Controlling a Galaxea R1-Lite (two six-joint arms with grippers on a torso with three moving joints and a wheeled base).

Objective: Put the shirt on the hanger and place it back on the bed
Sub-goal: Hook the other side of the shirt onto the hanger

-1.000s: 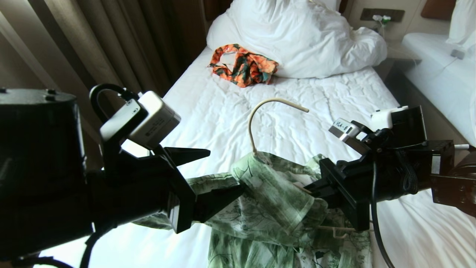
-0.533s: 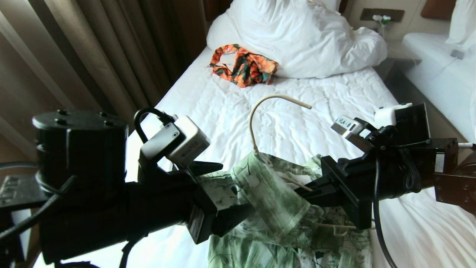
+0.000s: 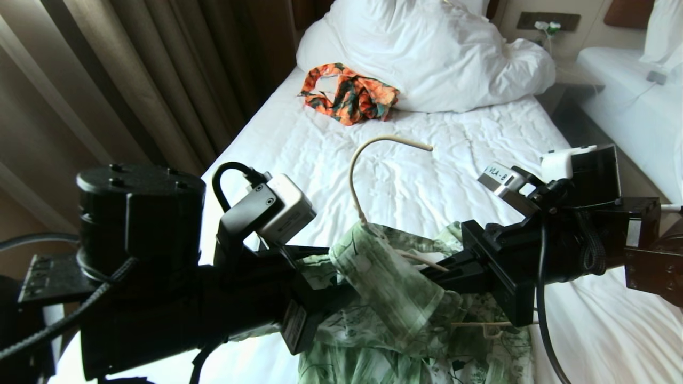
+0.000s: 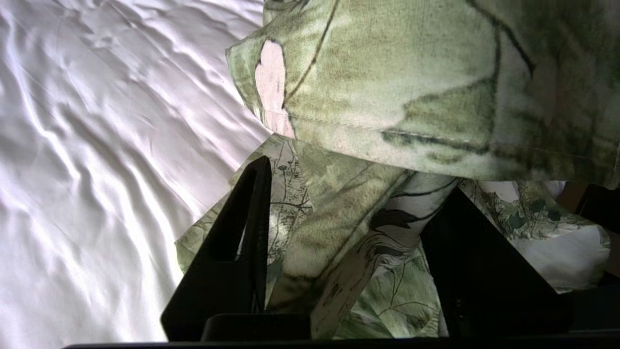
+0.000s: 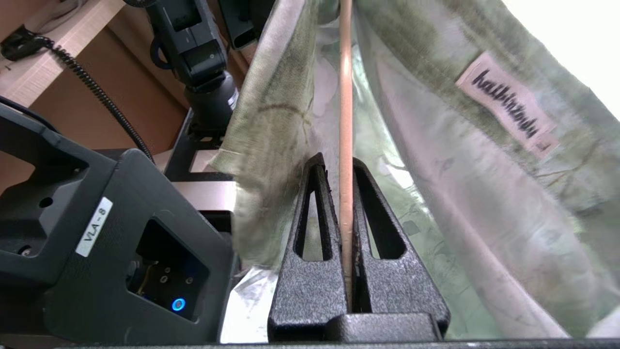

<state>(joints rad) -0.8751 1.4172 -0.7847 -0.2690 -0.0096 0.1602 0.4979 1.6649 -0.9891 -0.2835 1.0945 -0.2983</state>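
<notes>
Shirt (image 3: 395, 298) fabric lies between the left gripper (image 4: 348, 232) fingers, which have narrowed since a second ago; whether they grip, I cannot tell. Right gripper (image 5: 346, 194) stays clenched on the hanger (image 3: 355, 176). Open bed (image 3: 427, 170) sheet spreads beyond.

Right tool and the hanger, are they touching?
Touching. The right wrist view shows the right tool shut on the hanger, its wire pinched between both fingers.

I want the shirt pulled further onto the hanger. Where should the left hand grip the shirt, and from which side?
Grip the loose fold of the shirt hanging between the left hand fingers, coming in from the curtain side. The right hand already pinches the hanger wire on the other side.
</notes>
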